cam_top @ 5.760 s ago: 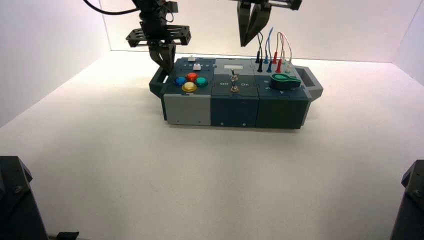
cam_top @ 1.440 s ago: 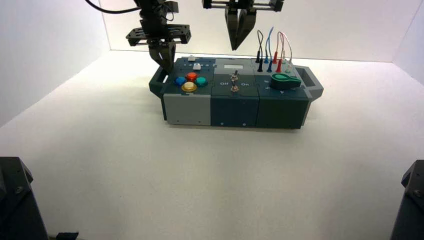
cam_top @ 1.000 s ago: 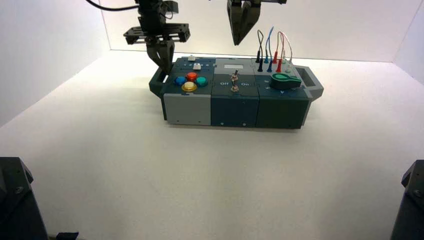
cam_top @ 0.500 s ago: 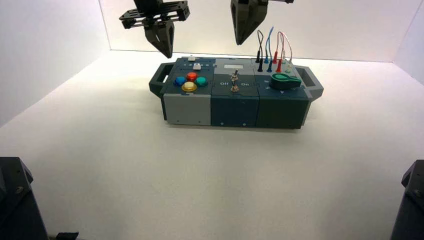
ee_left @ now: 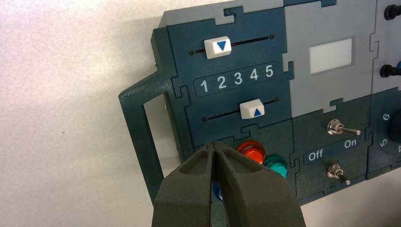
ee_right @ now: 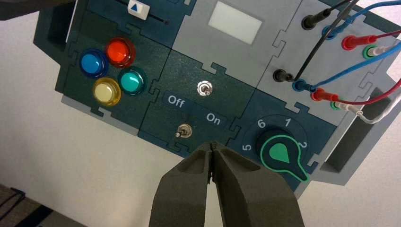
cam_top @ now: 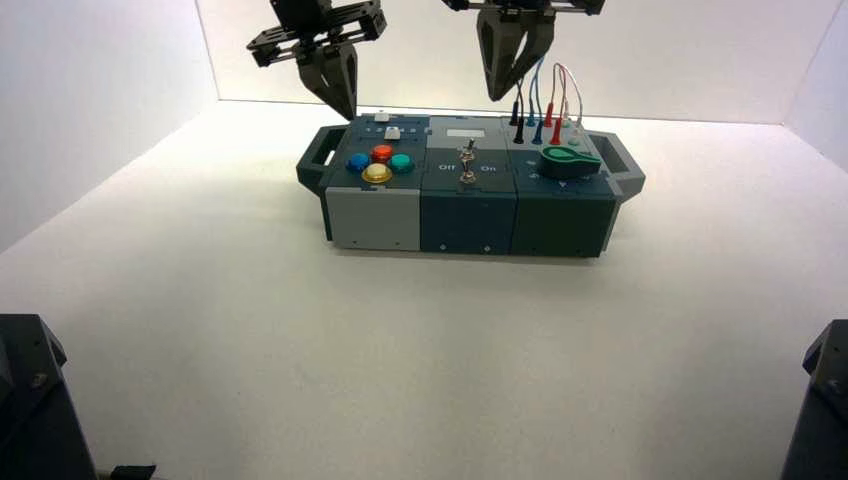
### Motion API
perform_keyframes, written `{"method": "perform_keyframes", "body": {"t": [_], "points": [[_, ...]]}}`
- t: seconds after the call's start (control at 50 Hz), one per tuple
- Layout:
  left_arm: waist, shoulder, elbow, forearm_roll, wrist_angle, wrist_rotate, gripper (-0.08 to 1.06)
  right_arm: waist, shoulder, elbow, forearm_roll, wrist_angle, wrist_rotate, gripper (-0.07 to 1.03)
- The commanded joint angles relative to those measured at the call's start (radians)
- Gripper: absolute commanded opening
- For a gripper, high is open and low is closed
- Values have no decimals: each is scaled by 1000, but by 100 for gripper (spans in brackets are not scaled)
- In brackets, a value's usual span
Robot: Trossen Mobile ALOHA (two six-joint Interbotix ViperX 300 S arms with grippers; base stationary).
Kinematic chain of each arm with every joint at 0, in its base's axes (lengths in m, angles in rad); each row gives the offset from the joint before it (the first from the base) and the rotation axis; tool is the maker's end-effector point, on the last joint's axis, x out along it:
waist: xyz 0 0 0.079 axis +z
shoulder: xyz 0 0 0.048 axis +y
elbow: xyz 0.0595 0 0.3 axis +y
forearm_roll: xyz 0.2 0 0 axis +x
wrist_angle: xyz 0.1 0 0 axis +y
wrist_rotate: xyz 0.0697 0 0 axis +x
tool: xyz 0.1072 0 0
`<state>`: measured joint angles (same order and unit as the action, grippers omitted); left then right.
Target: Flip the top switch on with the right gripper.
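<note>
Above the box point(cam_top: 470, 215), two black grippers, both clear of it. Right gripper point(cam_top: 500, 92) up over the rear edge of the middle panel, near the wire plugs point(cam_top: 538, 125), fingers pressed together to a point in the right wrist view point(ee_right: 213, 147), holding nothing. Left gripper point(cam_top: 347, 108) over the rear of the left panel, beside the box's left handle point(cam_top: 316, 160), fingers point(ee_left: 198, 189) likewise pressed tip to tip and holding nothing.

On the middle panel of the box, top switch point(ee_right: 204, 88): small silver toggle with a nut collar, just behind the "Off" and "On" lettering point(ee_right: 194, 109), below the white window point(ee_right: 236, 19). Lever pointing toward the "On" side in the left wrist view point(ee_left: 343, 128). Lower twin toggle point(ee_right: 183, 131) just in front of the lettering. Neither toggle touched by a gripper.

Left of the switches, four round buttons in a cluster: red point(ee_right: 119, 51), blue point(ee_right: 93, 64), yellow point(ee_right: 106, 91), teal point(ee_right: 132, 81). Behind them, two white sliders point(ee_left: 216, 46) either side of a 1–5 scale. Right of the switches, green-rimmed knob point(ee_right: 279, 155) with numbers round it, and behind it red, blue, black and white wires point(ee_right: 352, 45) plugged into sockets.
</note>
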<state>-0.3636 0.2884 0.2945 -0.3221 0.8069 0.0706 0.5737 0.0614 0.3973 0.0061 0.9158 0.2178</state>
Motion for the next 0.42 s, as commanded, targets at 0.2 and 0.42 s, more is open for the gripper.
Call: {"method": "perform_keyframes", "body": {"t": [0.2,0.42], "points": [[-2,-63,2,-3,-11,3,-3,-2,-29,6,2,-26,-6,-2],[-2,-72,6,-3,-17,5,-3,-2,-31,12,0,-28,-6,-2]]}}
